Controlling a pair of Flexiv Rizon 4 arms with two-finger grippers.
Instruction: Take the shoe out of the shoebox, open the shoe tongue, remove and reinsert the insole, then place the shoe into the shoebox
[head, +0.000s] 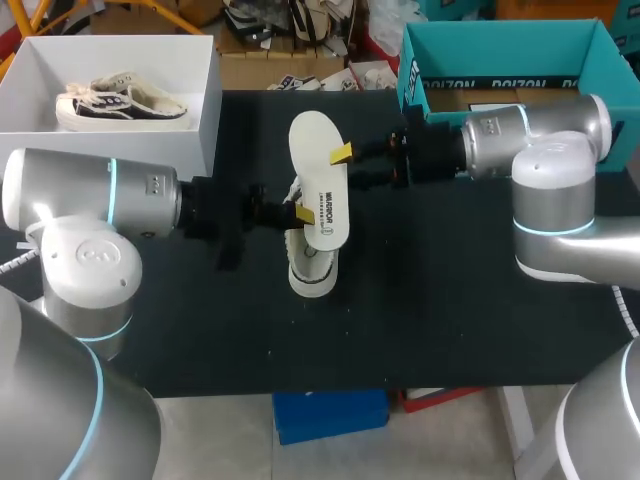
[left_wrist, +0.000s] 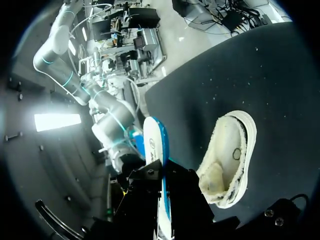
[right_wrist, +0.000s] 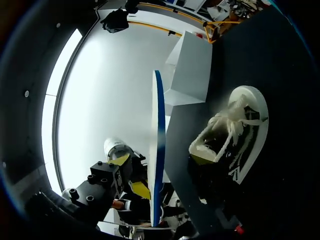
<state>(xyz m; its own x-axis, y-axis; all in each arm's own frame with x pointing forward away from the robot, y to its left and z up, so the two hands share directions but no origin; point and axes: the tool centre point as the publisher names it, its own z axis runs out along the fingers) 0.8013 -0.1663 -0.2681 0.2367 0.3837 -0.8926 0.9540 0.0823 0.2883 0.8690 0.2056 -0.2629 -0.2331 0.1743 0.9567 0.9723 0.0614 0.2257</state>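
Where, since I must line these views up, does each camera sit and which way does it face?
Head: above and behind, looking down on the table; left arm and right arm show.
Left wrist: on the left arm, facing the right arm; the left gripper holds the insole, shoe beside.
Right wrist: on the right arm, facing the left arm and shoebox.
Shared: both wrist views see the insole edge-on, from opposite ends.

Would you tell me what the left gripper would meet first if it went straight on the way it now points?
Apart from the insole it grips, the left gripper would most likely meet the table top first. That lies farther ahead, past the insole, though the exact depth is hard to judge.
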